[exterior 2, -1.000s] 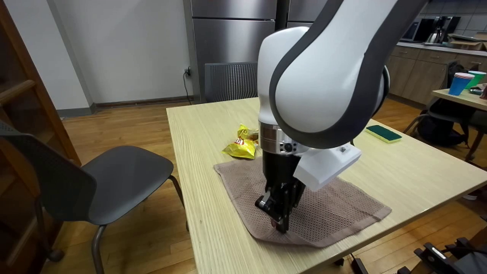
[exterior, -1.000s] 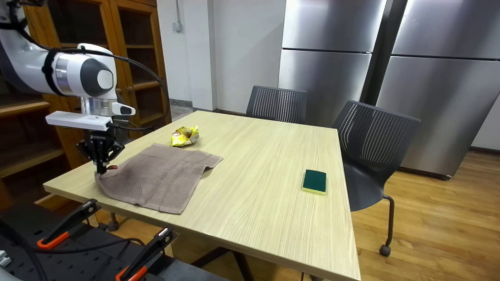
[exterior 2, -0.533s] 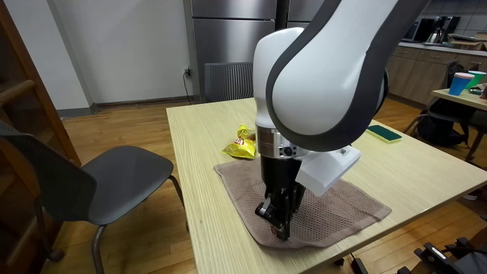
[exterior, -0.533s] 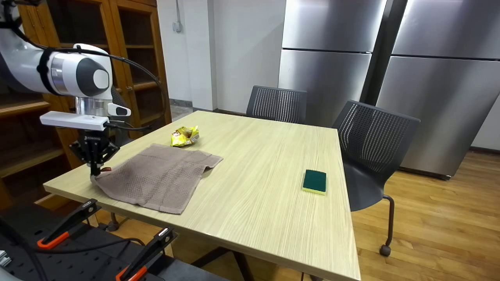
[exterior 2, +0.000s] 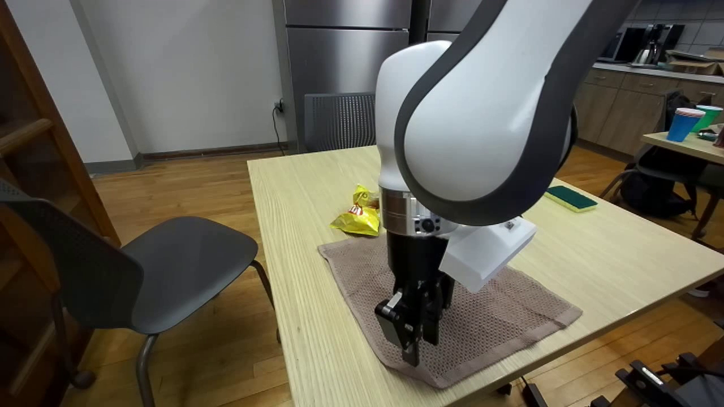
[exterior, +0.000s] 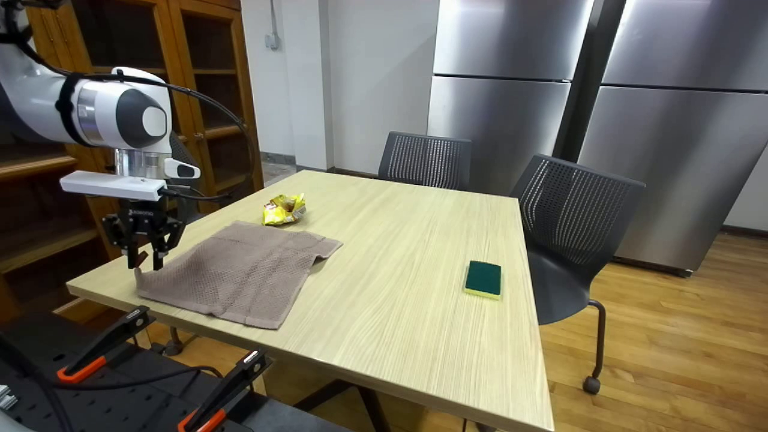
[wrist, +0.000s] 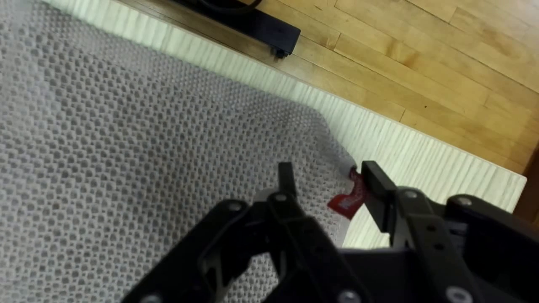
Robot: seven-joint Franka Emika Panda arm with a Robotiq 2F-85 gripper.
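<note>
The claw point(wrist: 328, 179) is held low over a corner of a brown-grey towel point(wrist: 160, 160), with its two fingers parted by a middling gap. Just beside one finger point(wrist: 378, 189), a red tag point(wrist: 352, 200) is seen at the towel's corner; whether it is touched cannot be told. The towel is spread on the table point(exterior: 420, 270), near one of its corners. In the wrist view part of it is covered by the claw, and in an exterior view much of it is blocked by the white arm point(exterior 2: 469, 135). Beside the table's edge, two black clamps point(exterior: 111, 339) with orange grips are seen on a dark platform point(exterior: 120, 414).

Just beyond the towel, a crumpled yellow bag point(exterior: 284, 210) is set down, partly screened by the arm in an exterior view. Farther across, well apart from the towel, a sponge point(exterior: 483, 279) is laid flat, green face up over a yellow layer. Around the table, dark grey chairs point(exterior: 579, 204) are placed, and behind the arm a wooden cabinet point(exterior: 210, 90) is seen. At the back, steel refrigerators point(exterior: 498, 114) are lined up, partly hidden by the chairs. In the background of an exterior view, a blue cup point(exterior 2: 684, 124) and a green cup point(exterior 2: 708, 116) are seen on another table point(exterior 2: 687, 148).
</note>
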